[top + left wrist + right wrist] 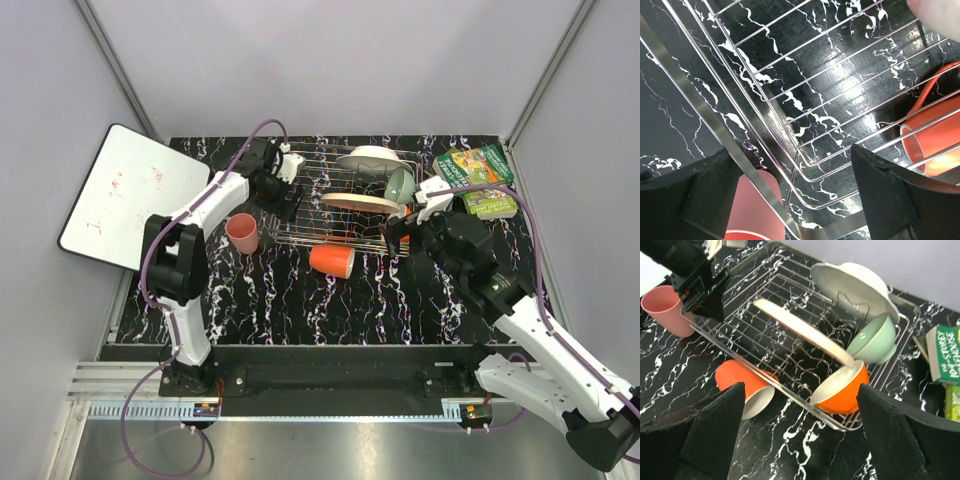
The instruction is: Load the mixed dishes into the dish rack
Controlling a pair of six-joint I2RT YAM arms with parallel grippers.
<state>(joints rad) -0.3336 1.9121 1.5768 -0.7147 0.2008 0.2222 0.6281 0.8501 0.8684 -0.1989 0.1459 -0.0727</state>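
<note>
Black, white-veined tabletop (300, 300) fills the overhead view. The dish rack (318, 185) stands toward the far edge, a whiteboard (125, 195) hangs off the left edge, and green-covered books (478, 180) lie at the far right corner. Inside the rack are the white plate (368, 157), the pink plate (355, 202) and the pale green bowl (400, 185). The pink cup (241, 232) stands upright on the tabletop just beside the rack's left end, and the orange mug (331, 261) lies on its side just outside the rack's near rail. The left arm (215, 195) reaches to the rack's left end, and the right arm (470, 260) to its right end from the near side. In the left wrist view, the left fingers (705, 200) are spread wide with the rack's rim bar running between them; I cannot tell whether the bar touches either one. The cup shows below the bar and the mug beyond the wires. In the right wrist view, the right fingers (890, 435) are likewise spread and hold nothing. The orange-and-white bowl (842, 390) sits tilted in the rack's corner toward the tabletop's near and right edges, next to the green bowl, and the pink plate leans across the wires. By my reckoning four of the six dishes are loaded, while the cup and the mug are not yet in.
</note>
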